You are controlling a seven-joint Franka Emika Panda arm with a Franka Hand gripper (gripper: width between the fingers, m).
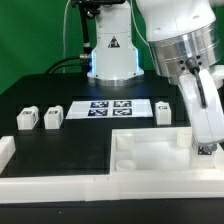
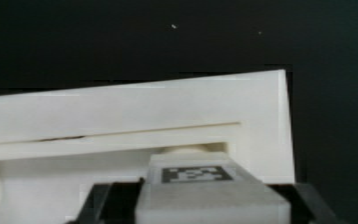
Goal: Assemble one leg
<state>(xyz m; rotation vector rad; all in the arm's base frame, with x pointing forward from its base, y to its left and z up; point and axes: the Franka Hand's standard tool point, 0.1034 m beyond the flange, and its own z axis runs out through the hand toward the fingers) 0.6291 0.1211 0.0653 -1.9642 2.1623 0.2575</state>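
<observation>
My gripper (image 1: 206, 146) is shut on a leg, a small white block with a black-and-white tag (image 2: 197, 178). In the wrist view the black fingers (image 2: 108, 203) sit on both sides of it. The gripper holds the leg low over the exterior view's right corner of the large white tray-like piece (image 1: 150, 150), close to its rim. In the exterior view the held leg is mostly hidden by the gripper. The tray's rim and inner wall cross the middle of the wrist view (image 2: 140, 105). Three more legs lie on the black table: two at the exterior view's left (image 1: 26, 119) (image 1: 52, 116) and one behind the tray (image 1: 164, 111).
The marker board (image 1: 110, 107) lies flat behind the tray, in front of the robot base (image 1: 112, 55). A white wall piece (image 1: 6, 150) stands at the table's front on the exterior view's left. Round sockets (image 1: 124, 158) show inside the tray.
</observation>
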